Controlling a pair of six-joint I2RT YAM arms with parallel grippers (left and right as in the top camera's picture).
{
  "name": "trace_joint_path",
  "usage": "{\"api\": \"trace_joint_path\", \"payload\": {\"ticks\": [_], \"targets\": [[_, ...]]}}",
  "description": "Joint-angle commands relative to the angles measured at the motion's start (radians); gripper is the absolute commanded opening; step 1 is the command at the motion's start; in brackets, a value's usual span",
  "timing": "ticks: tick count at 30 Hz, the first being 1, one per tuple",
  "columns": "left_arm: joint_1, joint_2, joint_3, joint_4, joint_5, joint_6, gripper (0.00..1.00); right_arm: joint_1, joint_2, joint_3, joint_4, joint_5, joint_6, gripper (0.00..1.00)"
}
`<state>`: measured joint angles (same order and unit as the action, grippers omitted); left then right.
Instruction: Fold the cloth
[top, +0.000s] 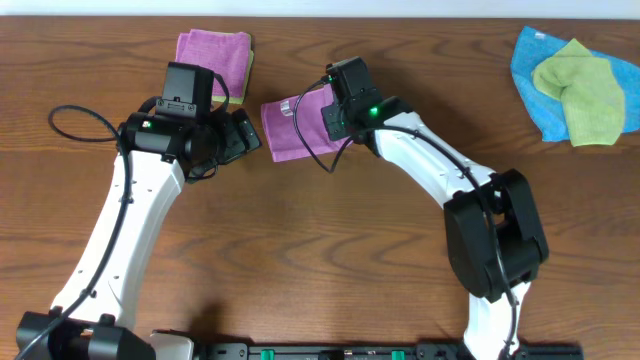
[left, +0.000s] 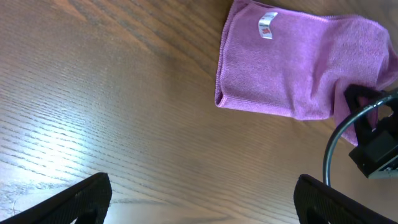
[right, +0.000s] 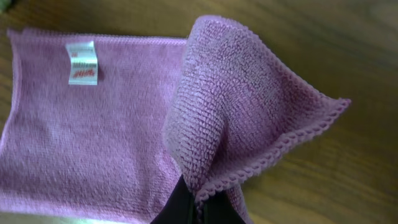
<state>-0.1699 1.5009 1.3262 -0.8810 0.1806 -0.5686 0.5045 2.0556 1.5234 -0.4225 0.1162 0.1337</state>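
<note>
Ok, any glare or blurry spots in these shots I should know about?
Left wrist view: a pale sheen washes out the table grain at left, and the fingers of the left hand are dark and soft-edged. Right wrist view: the cloth weave is crisp, its label text soft. Overhead view: even light, faint arm shadows.

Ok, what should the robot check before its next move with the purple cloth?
1. Right gripper pinching a corner of the cloth: ok.
2. Pinched corner lifted off the table: ok.
3. Left gripper open and empty: ok.
4. Left gripper apart from the cloth: ok.
5. Cloth edges lined up for the fold: cannot tell.
</note>
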Motion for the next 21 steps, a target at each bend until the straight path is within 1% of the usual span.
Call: {"api": "trace_joint_path", "payload": {"ticks": [1, 12, 21], "targets": [[0.007, -0.045, 0.005, -0.004, -0.001, 0.036, 0.95, 0.023, 0.004, 0.017, 0.014, 0.041, 0.027, 0.01], [0.007, -0.078, 0.005, -0.070, 0.004, 0.050, 0.95, 0.087, 0.026, 0.017, 0.039, 0.047, 0.030, 0.01], [0.007, -0.078, 0.005, -0.109, 0.004, 0.050, 0.95, 0.099, 0.083, 0.017, 0.042, 0.068, 0.030, 0.03]]}}
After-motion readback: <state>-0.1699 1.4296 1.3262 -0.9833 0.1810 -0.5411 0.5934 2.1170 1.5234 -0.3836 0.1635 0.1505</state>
